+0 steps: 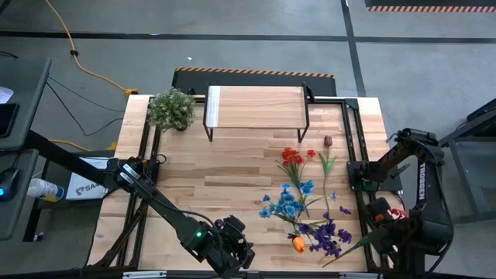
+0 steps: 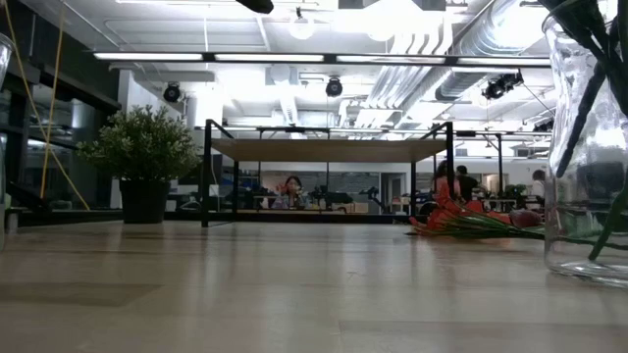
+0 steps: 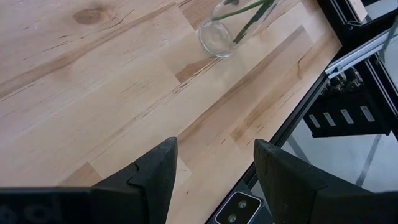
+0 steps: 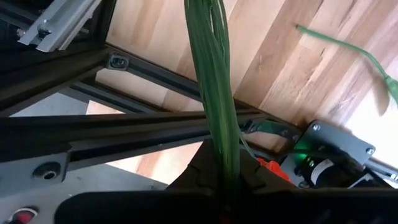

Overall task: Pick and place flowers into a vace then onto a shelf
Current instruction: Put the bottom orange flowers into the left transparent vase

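The right hand (image 4: 225, 180) is clamping shut on a bunch of green stems (image 4: 214, 93), hanging near the tabletop's right front edge, so the step in hand looks like getting flowers into the vase. From above, the flowers are showing over the right half of the tabletop (image 1: 225, 178), red and blue blooms toward the middle, purple ones and an orange tulip (image 1: 298, 244) near the front edge; I cannot tell which of them belong to the held stems and which to the stems in the vase. The vase (image 2: 589, 147), a clear glass one, is standing close to the low camera and is already holding a few stems. The left hand (image 3: 214, 177) is hovering over the bare front of the tabletop with its fingers partly spread and nothing between them, the vase well ahead of it. The shelf (image 1: 256, 108) is sitting at the back, nothing on its plank, with a potted plant (image 1: 172, 108) beside it. Next, I judge, the right hand needs to be carrying the stem ends over the vase mouth and lowering them in upright.
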Controlling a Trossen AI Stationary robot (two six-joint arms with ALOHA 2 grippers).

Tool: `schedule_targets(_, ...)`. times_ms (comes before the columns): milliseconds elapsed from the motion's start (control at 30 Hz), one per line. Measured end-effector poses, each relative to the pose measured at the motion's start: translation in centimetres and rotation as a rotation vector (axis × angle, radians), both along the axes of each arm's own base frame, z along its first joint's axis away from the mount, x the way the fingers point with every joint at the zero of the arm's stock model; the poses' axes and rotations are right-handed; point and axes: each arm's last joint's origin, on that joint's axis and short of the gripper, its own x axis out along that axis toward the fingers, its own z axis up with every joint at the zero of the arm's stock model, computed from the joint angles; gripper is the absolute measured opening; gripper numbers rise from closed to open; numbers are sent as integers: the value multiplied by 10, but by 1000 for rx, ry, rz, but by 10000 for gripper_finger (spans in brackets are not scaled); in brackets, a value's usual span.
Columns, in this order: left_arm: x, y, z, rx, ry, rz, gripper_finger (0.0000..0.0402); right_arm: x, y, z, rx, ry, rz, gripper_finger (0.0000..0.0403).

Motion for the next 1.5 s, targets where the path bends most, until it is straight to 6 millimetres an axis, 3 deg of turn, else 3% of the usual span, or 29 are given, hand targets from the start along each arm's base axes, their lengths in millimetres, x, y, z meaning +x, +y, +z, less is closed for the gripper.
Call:
schedule_targets(300,0,0,0,-3,-1,-1,246,-1,4,34,120,-54,-21,1)
schedule_targets(500,0,0,0,-5,-3,-1,246,-3,5,47,180,13,-68,1)
schedule_targets(900,0,0,0,-10,2,-5,246,-7,6,49,201,90,-115,2)
schedule_targets(1500,2,-1,1,-22,-13,-9,246,17,10,52,319,-4,12,2)
